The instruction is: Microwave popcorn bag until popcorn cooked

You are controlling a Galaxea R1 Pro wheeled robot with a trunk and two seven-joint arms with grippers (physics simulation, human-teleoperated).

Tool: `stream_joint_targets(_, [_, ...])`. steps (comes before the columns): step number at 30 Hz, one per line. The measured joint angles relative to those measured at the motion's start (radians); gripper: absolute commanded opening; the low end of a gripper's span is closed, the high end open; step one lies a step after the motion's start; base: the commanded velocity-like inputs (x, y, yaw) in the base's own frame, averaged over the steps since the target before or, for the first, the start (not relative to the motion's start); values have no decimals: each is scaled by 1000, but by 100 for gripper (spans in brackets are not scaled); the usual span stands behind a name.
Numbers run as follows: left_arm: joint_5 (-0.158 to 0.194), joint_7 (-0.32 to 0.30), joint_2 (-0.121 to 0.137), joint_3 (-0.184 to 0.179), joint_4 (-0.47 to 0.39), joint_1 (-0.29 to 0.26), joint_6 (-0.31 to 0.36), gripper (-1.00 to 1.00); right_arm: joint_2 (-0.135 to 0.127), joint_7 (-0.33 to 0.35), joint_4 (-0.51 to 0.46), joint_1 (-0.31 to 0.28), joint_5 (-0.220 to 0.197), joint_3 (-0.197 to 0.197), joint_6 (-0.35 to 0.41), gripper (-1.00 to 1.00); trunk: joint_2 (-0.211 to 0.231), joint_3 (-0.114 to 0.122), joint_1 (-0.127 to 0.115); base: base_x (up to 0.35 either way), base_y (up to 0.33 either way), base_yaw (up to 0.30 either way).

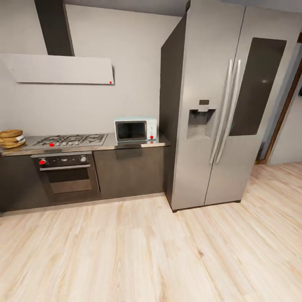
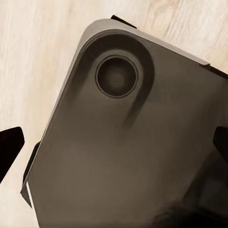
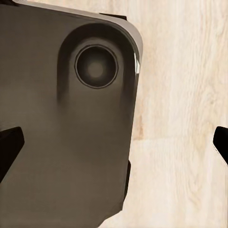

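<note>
I see the microwave (image 1: 136, 129) on the worktop (image 1: 126, 145) beside the fridge (image 1: 226, 105). Both claws stand wide, empty. The popcorn bag is probably light and soft.

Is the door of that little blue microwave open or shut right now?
Shut. The microwave sits on the countertop beside the fridge, its dark glass door flat against the front, with nothing swung outward.

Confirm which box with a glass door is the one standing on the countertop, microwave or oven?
The pale mint microwave stands on the countertop beside the fridge; the dark oven is built in under the hob.
</note>
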Motion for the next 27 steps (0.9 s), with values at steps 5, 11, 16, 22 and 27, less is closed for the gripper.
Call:
stream_joint_targets(5, [-1, 0, 0, -3, 2, 0, 3, 100, 1, 0, 0, -1, -4, -5, -2, 100, 0, 0, -1, 273, 0, 300])
stream_joint_targets(11, [0, 0, 0, 0, 2, 0, 3, 100, 1, 0, 0, 0, -8, -10, -4, 100, 0, 0, -1, 319, 0, 300])
stream_joint_targets(16, [0, 1, 0, 0, 2, 0, 8, 100, 1, 0, 0, -1, -8, -10, -4, 100, 0, 0, -1, 320, 0, 300])
stream_joint_targets(22, [0, 0, -1, -6, 3, 0, 12, 100, 0, 1, 0, 0, -3, -6, -2, 100, 0, 0, -1, 320, -63, 157])
stream_joint_targets(27, [-2, 0, -2, -9, 3, 0, 13, 100, 0, 0, 0, -1, -1, -4, -3, 100, 0, 0, -1, 320, -96, 9])
